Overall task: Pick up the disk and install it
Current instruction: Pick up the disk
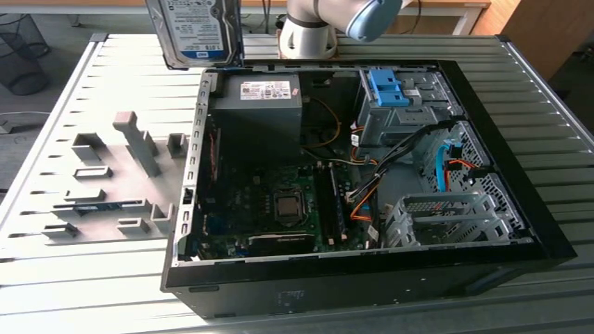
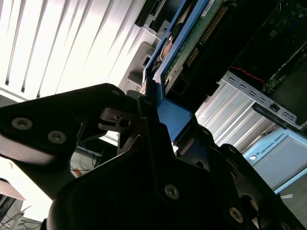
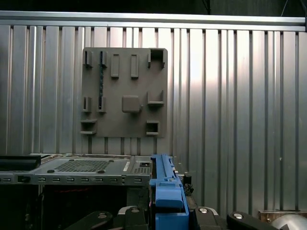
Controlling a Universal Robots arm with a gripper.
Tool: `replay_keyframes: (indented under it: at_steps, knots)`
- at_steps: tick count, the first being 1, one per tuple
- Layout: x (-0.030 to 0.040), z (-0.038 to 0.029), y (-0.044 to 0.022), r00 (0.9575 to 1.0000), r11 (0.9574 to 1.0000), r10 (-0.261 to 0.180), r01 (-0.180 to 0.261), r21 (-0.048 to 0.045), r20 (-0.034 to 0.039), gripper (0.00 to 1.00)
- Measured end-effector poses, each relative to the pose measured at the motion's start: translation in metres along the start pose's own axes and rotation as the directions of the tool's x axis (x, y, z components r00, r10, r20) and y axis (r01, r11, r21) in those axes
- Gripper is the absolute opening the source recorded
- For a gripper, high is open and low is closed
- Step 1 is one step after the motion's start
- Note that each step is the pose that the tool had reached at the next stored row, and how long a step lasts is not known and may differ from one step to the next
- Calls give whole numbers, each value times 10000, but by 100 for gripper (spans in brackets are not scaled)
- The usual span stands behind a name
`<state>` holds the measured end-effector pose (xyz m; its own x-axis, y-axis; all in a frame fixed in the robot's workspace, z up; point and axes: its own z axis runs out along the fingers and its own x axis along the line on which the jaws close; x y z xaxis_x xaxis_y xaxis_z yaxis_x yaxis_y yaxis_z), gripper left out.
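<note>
Black gripper [image 2: 158,117] clamped on the disk [image 1: 195,28], a flat silver metal hard drive in a blue plastic frame.
In the exterior view the disk stood upright at eleven o'clock from the open black computer case [image 1: 371,296]; a grey fixture board [image 1: 111,163] lay at nine o'clock.

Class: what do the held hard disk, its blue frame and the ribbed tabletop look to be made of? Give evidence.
Silver rectangular hard disk: metal casing, dull sheen, glossy paper-like label. Blue frame: probably moulded plastic, even matte colour. Ribbed grey tabletop: likely brushed aluminium; it reflects light in stripes.
</note>
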<state>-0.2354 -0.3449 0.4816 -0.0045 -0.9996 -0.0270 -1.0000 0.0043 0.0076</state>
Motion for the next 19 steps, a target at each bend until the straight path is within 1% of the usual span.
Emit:
replay_keyframes:
  at_steps: [14,19]
  knots:
    - [-1,-2,-233,10000,10000,0,0,-1,0,37]
    - [-1,-2,-248,10000,10000,0,0,0,0,37]
